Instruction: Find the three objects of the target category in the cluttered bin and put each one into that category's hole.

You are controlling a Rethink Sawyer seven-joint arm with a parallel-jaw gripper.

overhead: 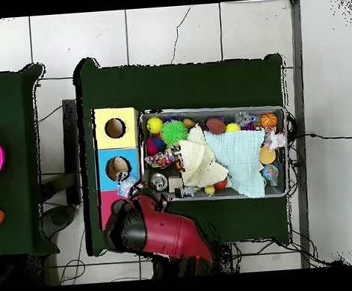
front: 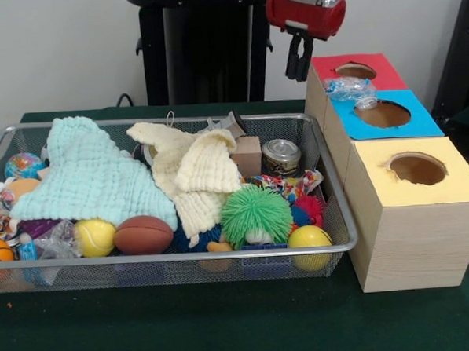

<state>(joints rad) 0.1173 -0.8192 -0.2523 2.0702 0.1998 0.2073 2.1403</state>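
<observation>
Jaws of gripper together, empty, hanging beside red hole; crumpled clear plastic resting between red and blue holes, apparently missed; bin cloth-covered.

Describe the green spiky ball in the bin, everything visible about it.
The green spiky ball is a round puffer toy covered in soft-looking, rubbery bright green strands that stick out all round. It sits in the wire mesh bin, close to the front rim, right of the middle in the front view. The cream knitted cloth lies against its left side, a yellow ball sits at its lower right, and something pale shows under its strands. Nothing grips it; the gripper hangs beside the red box.
</observation>
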